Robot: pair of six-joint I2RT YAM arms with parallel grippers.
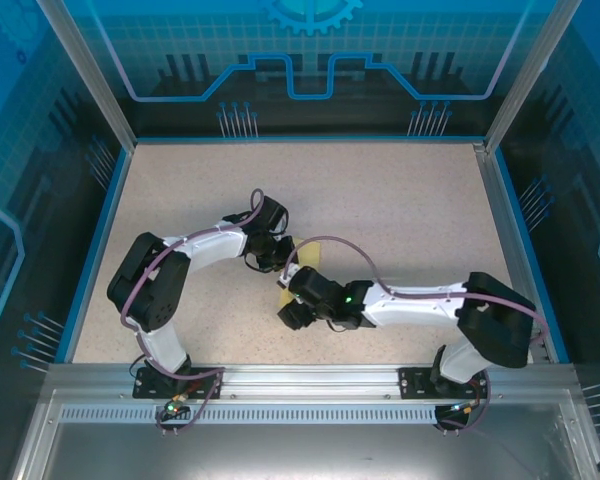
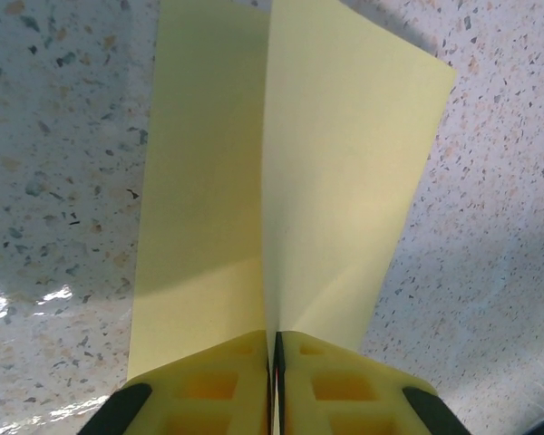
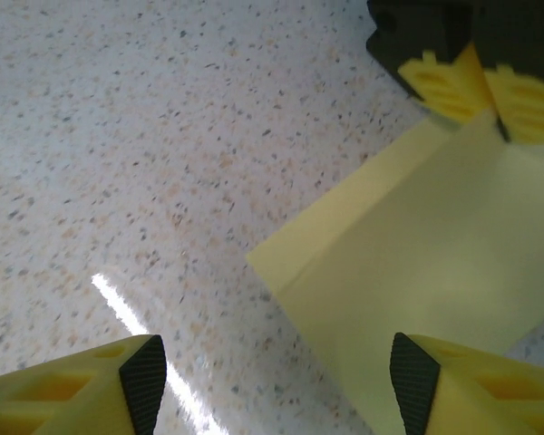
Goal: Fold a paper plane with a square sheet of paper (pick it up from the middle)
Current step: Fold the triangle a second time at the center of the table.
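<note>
Left gripper pinches the square sheet of paper, right gripper spread; a tug could tear it loose

Paper on table, right of left pincer, beyond right pincer
</note>
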